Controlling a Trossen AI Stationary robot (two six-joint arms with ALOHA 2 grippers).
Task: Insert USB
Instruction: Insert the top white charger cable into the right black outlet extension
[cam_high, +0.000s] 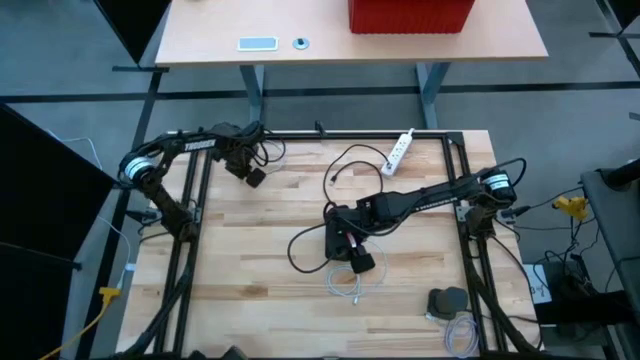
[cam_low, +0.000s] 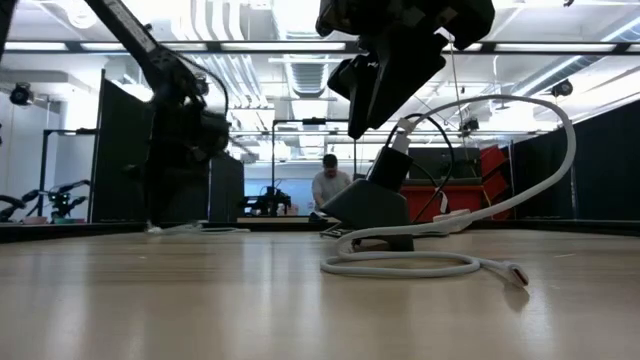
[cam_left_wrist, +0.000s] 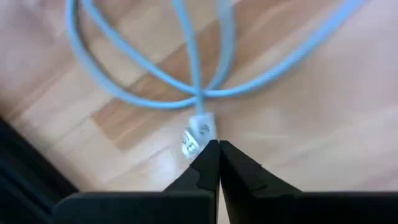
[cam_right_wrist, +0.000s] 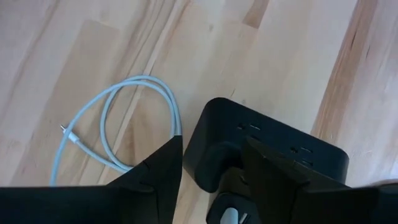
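R end effector (cam_high: 354, 258) over hub (cam_right_wrist: 280, 140), mid-table, edges far.

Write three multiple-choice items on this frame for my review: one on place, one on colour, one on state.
1. Where does the power strip lie on the table?
A. By the far edge, on the right arm's side
B. By the near edge, on the left arm's side
C. Dead centre

2. What colour is the block below the right claw?
A. Red
B. Black
C. White

3. How does the left claw stand?
A. Wide open
B. Out of view
C. Shut

Answers:
1. A, since the high view shows the white strip near the far rail, right of middle.
2. B, since the right wrist view shows a black block on the pale wood.
3. C, since the left wrist view shows its fingers pressed together, tips by a cable's plug.
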